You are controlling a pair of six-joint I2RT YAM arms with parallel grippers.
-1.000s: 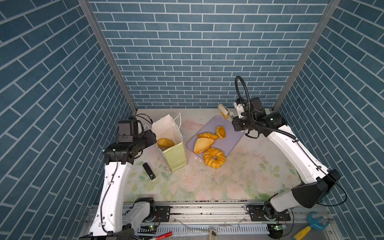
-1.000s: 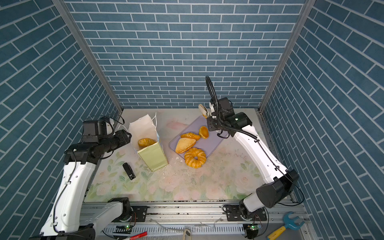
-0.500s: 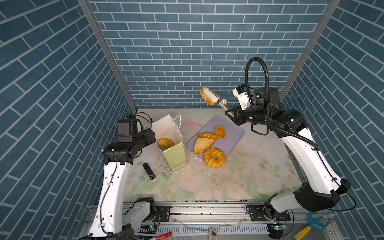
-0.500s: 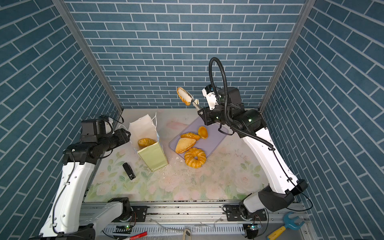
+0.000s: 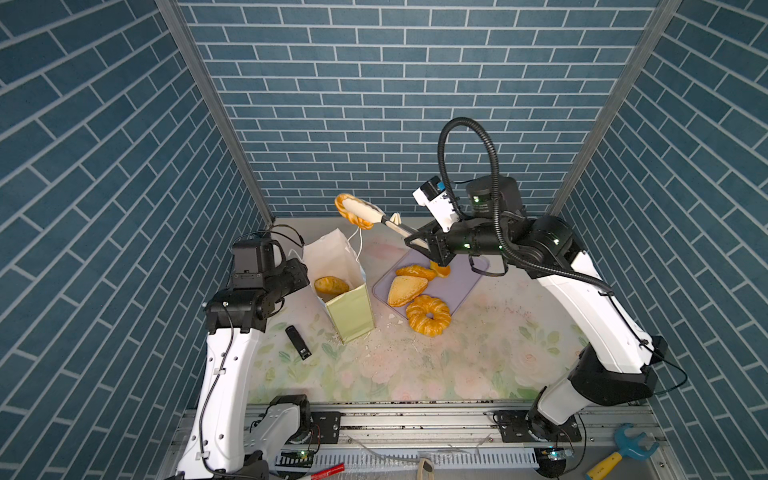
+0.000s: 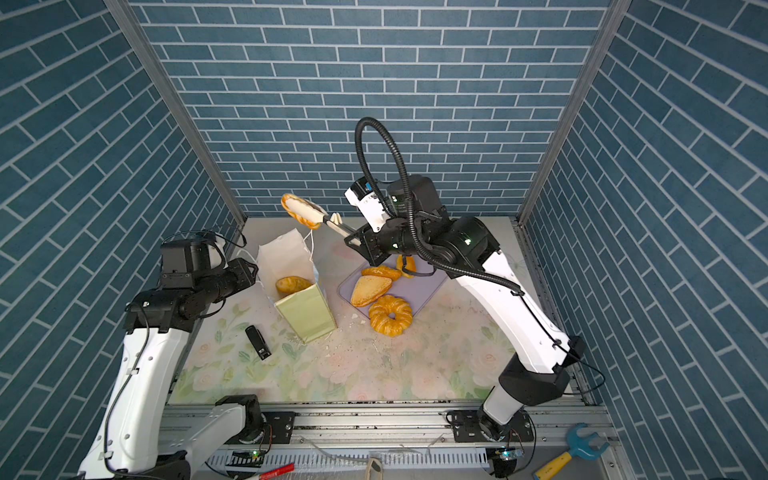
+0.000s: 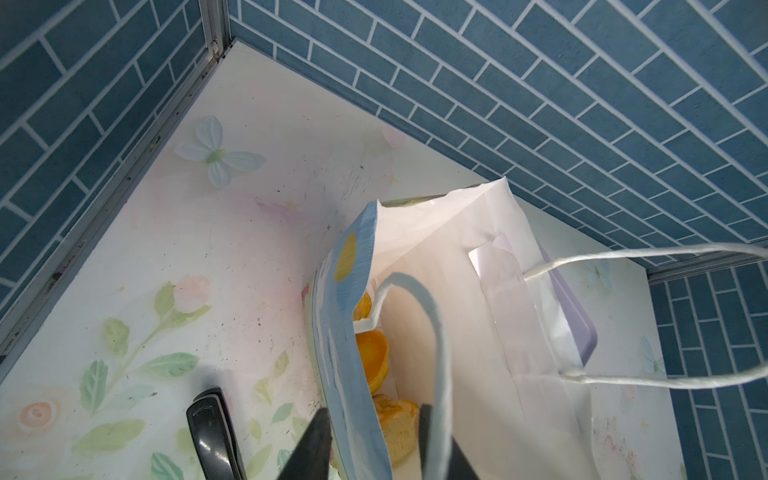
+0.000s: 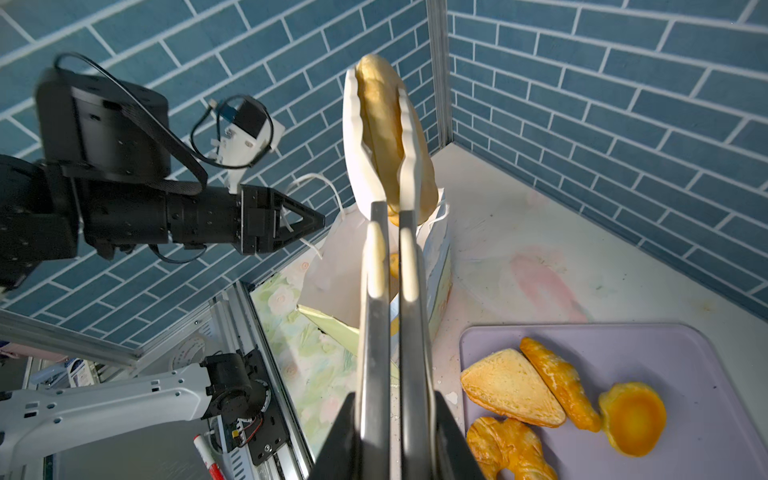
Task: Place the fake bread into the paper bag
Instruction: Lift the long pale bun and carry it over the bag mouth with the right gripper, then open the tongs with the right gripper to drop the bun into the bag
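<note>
One roll (image 8: 380,124), pinched in tongs (image 8: 374,332) clamped by the right gripper (image 8: 390,419) jaws, has swung up from the tray (image 8: 706,353) to near over the paper bag (image 5: 349,320) mouth. Left gripper (image 7: 374,438) jaws are at the bag's string handle; pinch unclear. Release likely next.

The paper bag (image 7: 345,332) hides most of perhaps 3 pieces of fake bread (image 7: 374,357) inside it.

top views look down; close wrist views share the paper bag (image 7: 449,232)
</note>
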